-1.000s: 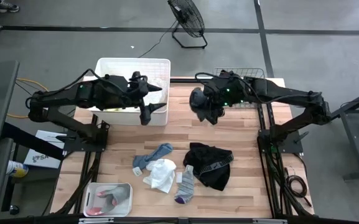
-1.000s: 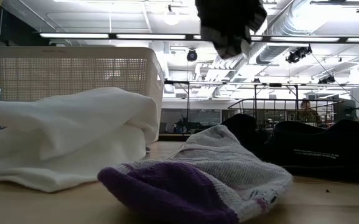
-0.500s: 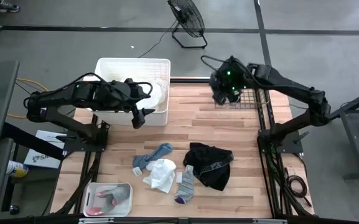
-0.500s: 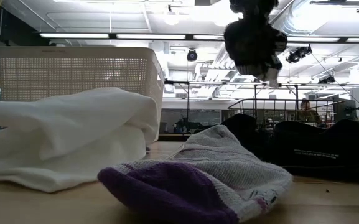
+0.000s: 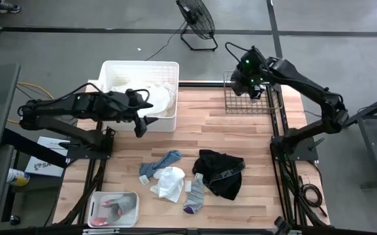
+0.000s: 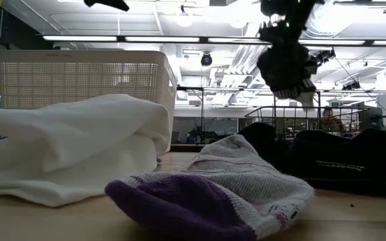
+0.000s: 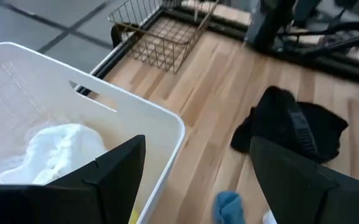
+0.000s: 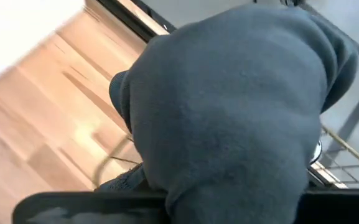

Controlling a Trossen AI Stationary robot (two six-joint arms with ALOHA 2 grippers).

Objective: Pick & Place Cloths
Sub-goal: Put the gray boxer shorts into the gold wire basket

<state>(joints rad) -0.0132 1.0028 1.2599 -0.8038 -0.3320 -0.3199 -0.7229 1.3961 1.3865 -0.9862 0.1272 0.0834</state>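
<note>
Hanging over wire basket (image 5: 250,98) at table's far right corner, right gripper (image 5: 250,81) clamped on dark grey garment (image 6: 285,67); early release risks cloth snagging rim. Left gripper (image 5: 139,121) open, empty, beside white bin (image 5: 139,68).

A white plastic bin (image 7: 160,121) holds a crumpled white cloth (image 7: 61,152). Past it, a wire basket (image 7: 160,37) sits at the wooden table's (image 7: 229,81) corner, with a black garment (image 7: 291,124) and a blue cloth (image 7: 229,206) lying apart.
</note>
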